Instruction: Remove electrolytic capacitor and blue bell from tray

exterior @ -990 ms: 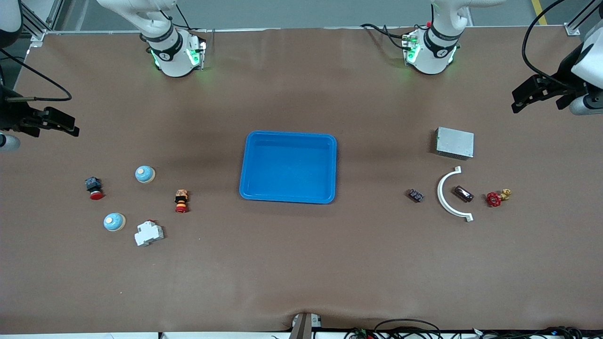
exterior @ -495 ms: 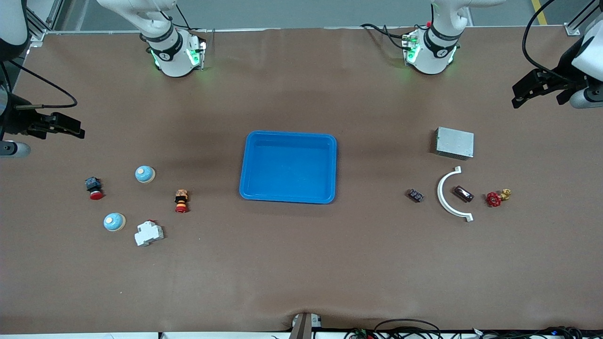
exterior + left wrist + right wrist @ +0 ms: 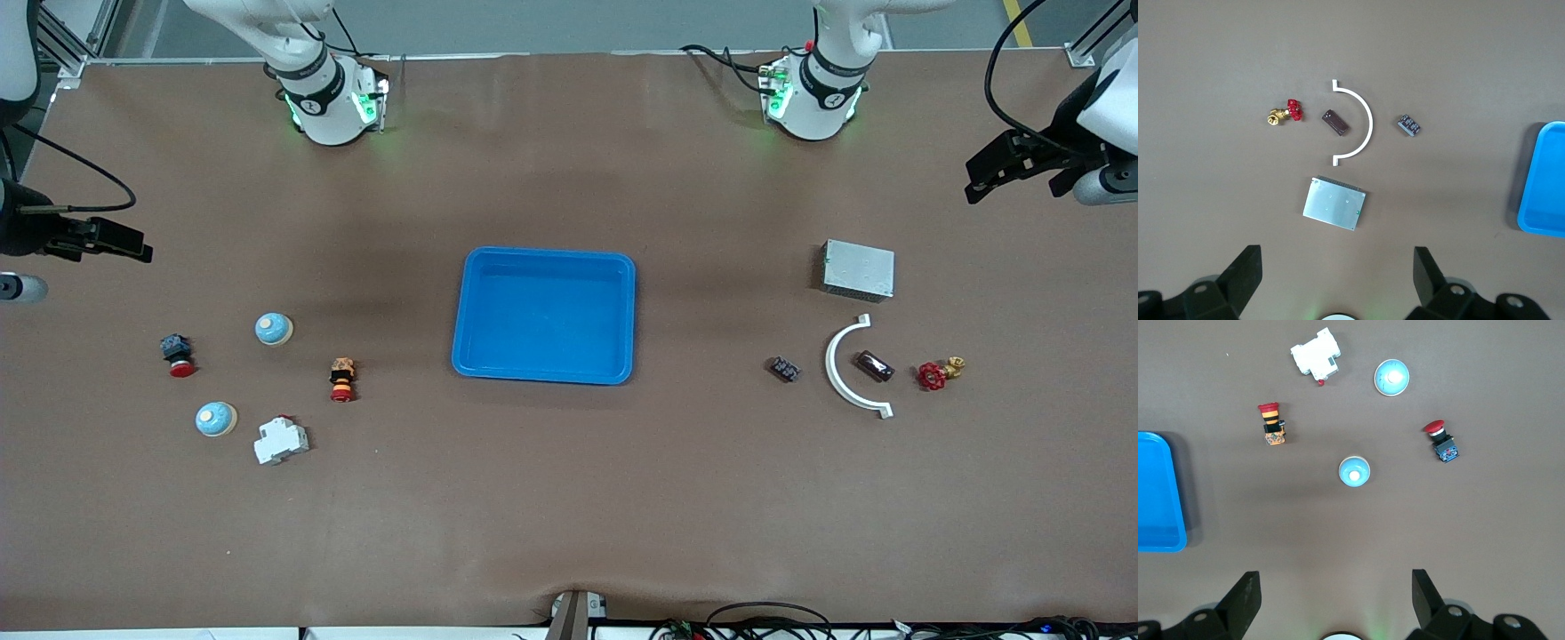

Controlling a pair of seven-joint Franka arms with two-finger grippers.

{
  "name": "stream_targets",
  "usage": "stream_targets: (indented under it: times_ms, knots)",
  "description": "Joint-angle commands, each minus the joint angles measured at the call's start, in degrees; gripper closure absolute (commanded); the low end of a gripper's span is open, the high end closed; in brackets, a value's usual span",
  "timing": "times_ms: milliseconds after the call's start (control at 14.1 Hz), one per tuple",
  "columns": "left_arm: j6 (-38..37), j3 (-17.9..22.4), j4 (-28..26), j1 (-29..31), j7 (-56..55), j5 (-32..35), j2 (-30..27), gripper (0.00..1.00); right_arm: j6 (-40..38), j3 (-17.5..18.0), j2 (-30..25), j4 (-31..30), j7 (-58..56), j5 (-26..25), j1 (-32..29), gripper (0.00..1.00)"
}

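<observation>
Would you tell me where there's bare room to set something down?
The blue tray is empty. Bare table lies between it and the small black part, and nearer the camera. Crowded: around both blue bells and inside the white arc.

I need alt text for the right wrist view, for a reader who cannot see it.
Seen from above the brown table: two blue bells, two red push buttons and a white breaker. The blue tray shows at one edge, and the right gripper has open, empty fingers.
</observation>
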Motion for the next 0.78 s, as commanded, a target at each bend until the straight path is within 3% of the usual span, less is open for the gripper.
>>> stream_targets:
  times_ms: [0,707]
  knots:
    - [-0.49,-0.18,-0.84,0.22,1.14,-1.23,-1.35,0.00,-0.67,0.59,1.48,2.11,0.25,0.73,-0.79,0.00]
    - [-0.49,-1.76,-0.05,0.22,1.24,-1.23,-1.09,0.00,-1.29,0.59,1.39,5.10,0.51,0.73,-0.62,0.00]
